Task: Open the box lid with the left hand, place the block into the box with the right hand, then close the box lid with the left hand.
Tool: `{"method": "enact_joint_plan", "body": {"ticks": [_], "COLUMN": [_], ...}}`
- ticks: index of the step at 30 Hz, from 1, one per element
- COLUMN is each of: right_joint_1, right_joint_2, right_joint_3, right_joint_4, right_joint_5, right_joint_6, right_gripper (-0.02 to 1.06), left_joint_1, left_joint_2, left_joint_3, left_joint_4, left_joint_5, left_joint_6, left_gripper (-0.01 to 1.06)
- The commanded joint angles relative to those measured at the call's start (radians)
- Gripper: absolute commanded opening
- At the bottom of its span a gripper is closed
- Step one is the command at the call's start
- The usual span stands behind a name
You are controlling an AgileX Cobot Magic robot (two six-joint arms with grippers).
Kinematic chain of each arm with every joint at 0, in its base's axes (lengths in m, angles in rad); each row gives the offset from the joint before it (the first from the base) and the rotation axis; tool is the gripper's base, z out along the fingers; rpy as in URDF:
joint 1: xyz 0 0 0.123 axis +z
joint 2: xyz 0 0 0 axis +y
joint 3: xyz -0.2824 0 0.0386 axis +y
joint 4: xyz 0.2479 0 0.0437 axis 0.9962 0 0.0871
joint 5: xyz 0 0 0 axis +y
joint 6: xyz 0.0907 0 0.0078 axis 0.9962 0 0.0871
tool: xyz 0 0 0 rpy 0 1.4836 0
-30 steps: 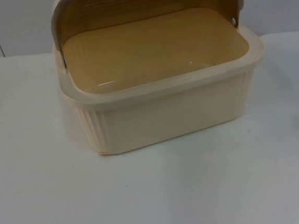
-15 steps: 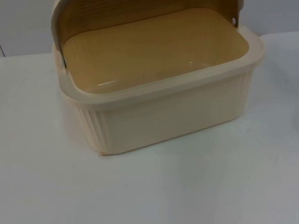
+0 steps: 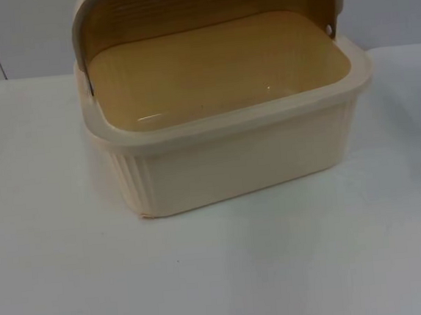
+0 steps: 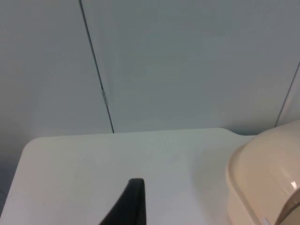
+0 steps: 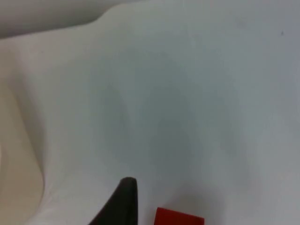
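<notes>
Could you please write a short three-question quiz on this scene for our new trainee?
1. True or false: the lid of the box is raised.
2. What colour is the block beside the right gripper's fingertip?
3. The inside of the box holds: A) a block, B) nothing, C) a cup.

Key: 1 true. 2 red. 3 B. The left gripper's fingertip is above the table, beside the box.

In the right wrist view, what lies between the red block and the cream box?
The right gripper's black fingertip, over the white table top, separates the red block from the cream plastic box. The right gripper's black fingertip stands beside the block.
</notes>
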Motion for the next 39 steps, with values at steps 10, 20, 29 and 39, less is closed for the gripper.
{"method": "enact_joint_plan", "body": {"ticks": [10,20,29,39], "right_joint_1": [0.001,0.001,0.035,0.07], "right_joint_2": [0.246,0.389,0.471,0.532], "right_joint_3": [-0.002,-0.002,-0.004,-0.004], "right_joint_4": [0.0,0.0,0.017,0.019], "right_joint_5": [-0.05,-0.066,-0.127,-0.127], "right_joint_6": [0.164,0.338,0.36,0.397], "right_gripper": [1.05,1.05,1.05,1.05], "left_joint_1": [-0.002,-0.002,-0.002,-0.002], "left_joint_2": [-0.001,-0.001,-0.001,-0.001], "left_joint_3": [-0.007,-0.007,-0.007,-0.005], "left_joint_4": [0.006,0.006,0.006,0.012], "left_joint_5": [0.0,0.002,0.002,0.0], "left_joint_6": [0.002,0.002,0.002,0.002], "left_gripper": [1.04,1.04,1.04,1.04]}}
